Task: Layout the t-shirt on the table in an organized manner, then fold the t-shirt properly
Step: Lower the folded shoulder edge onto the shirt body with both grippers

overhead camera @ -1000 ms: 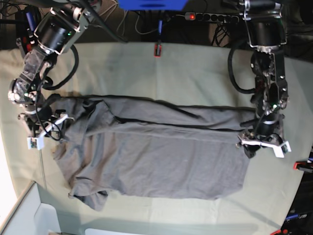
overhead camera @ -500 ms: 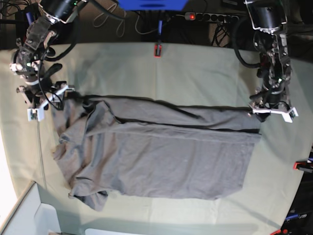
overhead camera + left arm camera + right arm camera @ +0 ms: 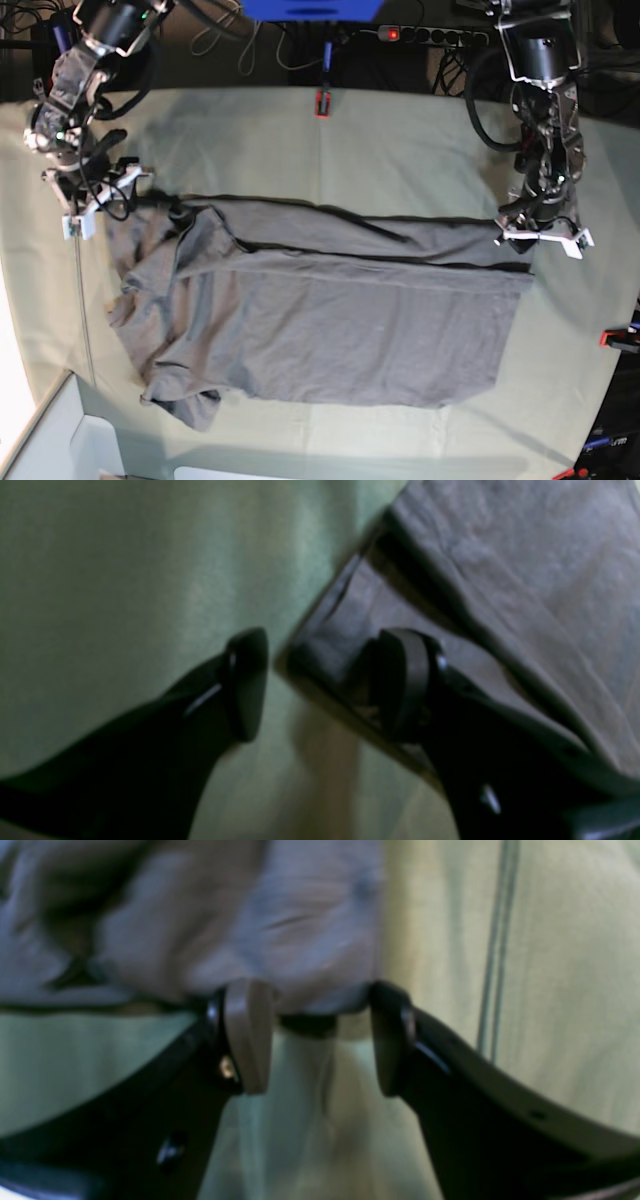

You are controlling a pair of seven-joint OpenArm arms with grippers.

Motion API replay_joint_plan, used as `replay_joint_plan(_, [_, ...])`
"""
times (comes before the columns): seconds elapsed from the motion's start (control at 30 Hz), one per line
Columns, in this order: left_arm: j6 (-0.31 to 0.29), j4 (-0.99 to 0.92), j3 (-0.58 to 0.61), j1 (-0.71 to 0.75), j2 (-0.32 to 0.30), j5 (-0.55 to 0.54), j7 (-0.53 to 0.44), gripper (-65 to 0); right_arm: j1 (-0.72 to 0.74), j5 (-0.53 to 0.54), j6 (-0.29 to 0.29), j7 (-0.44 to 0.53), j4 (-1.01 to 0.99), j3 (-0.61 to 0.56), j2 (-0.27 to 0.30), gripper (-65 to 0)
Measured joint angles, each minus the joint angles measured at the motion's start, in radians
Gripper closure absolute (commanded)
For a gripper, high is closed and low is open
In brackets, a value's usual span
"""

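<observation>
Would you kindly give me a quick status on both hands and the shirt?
Left hand open at t-shirt's far hem corner. Right hand open at the shoulder end. T-shirt flat on table, partly folded, sleeve end bunched. Nothing in the way.

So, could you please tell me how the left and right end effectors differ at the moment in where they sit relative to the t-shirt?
The left end effector sits at the t-shirt's hem-end far corner; the right end effector sits at the opposite, sleeve end. In the wrist views, the left straddles a folded corner, one finger over cloth and one over bare table; the right has a cloth edge hanging just above its gap. Both are open, gripping nothing.
</observation>
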Motion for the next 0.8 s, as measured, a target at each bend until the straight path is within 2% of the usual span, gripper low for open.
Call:
replay_joint_plan(0.1, [0.002, -0.026, 0.031, -0.015, -0.007, 0.000, -0.015, -32.8, 0.044, 0.002, 0.000, 0.003, -0.071, -0.004, 0.040, -31.9])
replay_joint_plan(0.13, [0.001, -0.030, 0.044, -0.017, -0.010, 0.000, -0.017, -30.3, 0.054, 0.002, -0.001, 0.004, -0.088, -0.003, 0.048, -31.9])
replay_joint_plan(0.2, [0.001, -0.030, 0.058, -0.017, -0.010, 0.000, -0.018, -21.3, 0.062, 0.001, 0.000, 0.008, -0.119, -0.004, 0.061, -31.9])
replay_joint_plan(0.3, [0.001, -0.031, 0.060, -0.016, -0.008, -0.002, -0.008, -3.4, 0.061, 0.000, 0.000, 0.002, -0.133, -0.007, 0.065, -31.4])
replay_joint_plan(0.33, [0.000, -0.031, 0.060, -0.015, -0.008, -0.003, -0.004, 0.0, 0.062, 0.000, 0.000, 0.002, -0.133, -0.008, 0.065, -31.3])
replay_joint_plan(0.4, [0.001, -0.031, 0.060, -0.014, -0.004, -0.004, -0.007, -1.4, 0.062, 0.001, 0.000, 0.002, -0.133, -0.010, 0.065, -29.9])
replay_joint_plan(0.47, [0.001, -0.031, 0.060, -0.014, -0.005, -0.004, -0.006, 0.0, 0.061, 0.001, 0.000, 0.002, -0.134, -0.011, 0.063, -24.3])
replay_joint_plan(0.5, [0.001, -0.030, 0.060, -0.014, -0.005, -0.004, -0.005, 0.0, 0.061, 0.001, 0.000, 0.002, -0.134, -0.011, 0.062, -19.8])
replay_joint_plan(0.6, [0.002, -0.004, 0.060, -0.002, -0.004, -0.003, 0.013, -0.1, 0.061, 0.002, 0.000, 0.002, -0.133, -0.011, 0.062, 0.0])
replay_joint_plan(0.8, [0.005, 0.128, 0.057, 0.050, -0.007, -0.007, 0.034, -0.1, 0.043, 0.005, 0.000, -0.003, -0.048, -0.004, 0.064, 0.0])
